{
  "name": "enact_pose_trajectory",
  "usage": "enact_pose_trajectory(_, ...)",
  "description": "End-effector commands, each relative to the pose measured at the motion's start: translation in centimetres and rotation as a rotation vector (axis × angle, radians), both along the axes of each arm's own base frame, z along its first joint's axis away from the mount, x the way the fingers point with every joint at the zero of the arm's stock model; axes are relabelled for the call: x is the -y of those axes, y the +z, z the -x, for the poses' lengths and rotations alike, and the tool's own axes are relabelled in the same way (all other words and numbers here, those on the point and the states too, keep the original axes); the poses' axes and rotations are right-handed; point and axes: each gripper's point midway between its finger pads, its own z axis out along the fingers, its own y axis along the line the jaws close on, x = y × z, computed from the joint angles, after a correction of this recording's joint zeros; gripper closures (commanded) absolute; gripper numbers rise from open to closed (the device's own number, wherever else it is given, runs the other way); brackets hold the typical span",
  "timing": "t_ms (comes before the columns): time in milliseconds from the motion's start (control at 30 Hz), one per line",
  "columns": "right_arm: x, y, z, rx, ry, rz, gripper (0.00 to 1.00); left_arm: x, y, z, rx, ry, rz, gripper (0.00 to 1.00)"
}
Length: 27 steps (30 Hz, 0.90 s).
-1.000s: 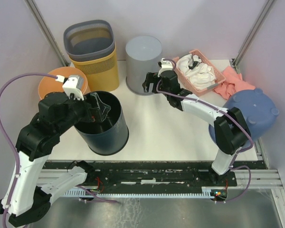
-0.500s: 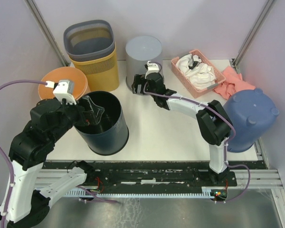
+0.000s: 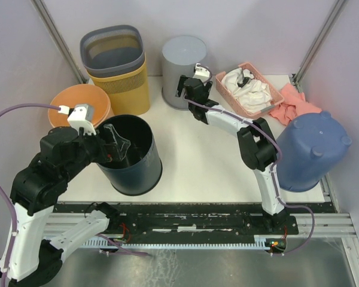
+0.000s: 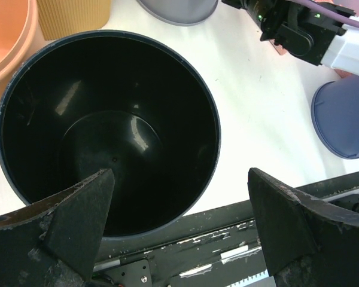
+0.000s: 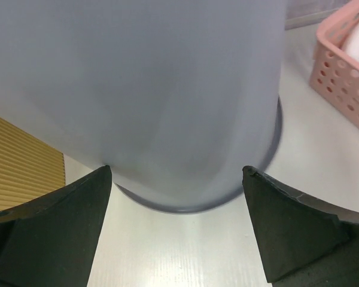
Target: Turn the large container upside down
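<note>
Left tool (image 4: 180, 176) wide over black container (image 4: 107, 119); right tool (image 5: 176, 173) wide before grey bin (image 5: 167, 89).

- Orange bowl (image 3: 78, 100) at the left, beside the yellow bin (image 3: 122, 89).
- Mesh bin (image 3: 112, 49) nested in the yellow one.
- Grey bin (image 3: 182, 63), inverted.
- Pink basket (image 3: 267, 79) holding white cloths (image 3: 246, 89).
- Pink cloth (image 3: 294, 106) behind the blue bin (image 3: 314, 152).

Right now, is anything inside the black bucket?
Nothing visible: the black bucket shows a bare, shiny floor. The left fingers cover its near edge, so that strip is hidden.
</note>
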Motion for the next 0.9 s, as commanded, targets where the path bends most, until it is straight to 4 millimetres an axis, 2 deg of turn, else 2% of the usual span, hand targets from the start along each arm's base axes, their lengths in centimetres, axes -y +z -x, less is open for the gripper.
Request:
enact_pose_trajectory(0, 1.1, 6.3, 2.1, 0.095, 0.002, -0.065, 0.01, 0.4, 0.2, -0.3, -0.005, 0.004, 0.023, 0.01)
enact_pose_trajectory(33, 1.2, 7.2, 3.0, 0.102, 0.026, -0.076, 0.01, 0.5, 0.2, -0.6, -0.009, 0.003, 0.018, 0.01)
enact_pose_trajectory(67, 1.5, 6.8, 4.3, 0.084, 0.057, -0.069, 0.01, 0.6, 0.3, -0.8, -0.012, 0.003, 0.013, 0.01)
enact_pose_trajectory(200, 2.8, 8.0, 9.7, 0.023, 0.167, -0.053, 0.01, 0.9, 0.5, -1.7, -0.023, 0.002, -0.016, 0.01)
enact_pose_trajectory(367, 6.4, 9.0, 16.4, -0.052, 0.224, -0.021, 0.01, 1.6, -0.7, -2.5, -0.067, -0.024, -0.055, 0.01)
enact_pose_trajectory(467, 9.2, 10.6, 20.0, -0.059, 0.227, 0.007, 0.01, 2.3, -1.5, -2.7, -0.087, -0.053, -0.060, 0.00)
enact_pose_trajectory(533, 11.1, 12.5, 22.1, -0.043, 0.228, 0.031, 0.01, 2.5, -2.1, -3.0, -0.094, -0.060, -0.071, 0.00)
enact_pose_trajectory(600, 12.7, 13.7, 23.7, -0.040, 0.219, 0.064, 0.01, 3.0, -2.7, -3.4, -0.110, -0.075, -0.078, 0.03)
enact_pose_trajectory(700, 14.7, 15.2, 25.4, -0.025, 0.193, 0.088, 0.01, 5.1, -4.1, -4.0, -0.135, -0.115, -0.071, 0.05)
enact_pose_trajectory(867, 16.4, 16.6, 26.8, 0.000, 0.164, 0.092, 0.01, 9.1, -6.1, -4.1, -0.134, -0.107, -0.125, 0.03)
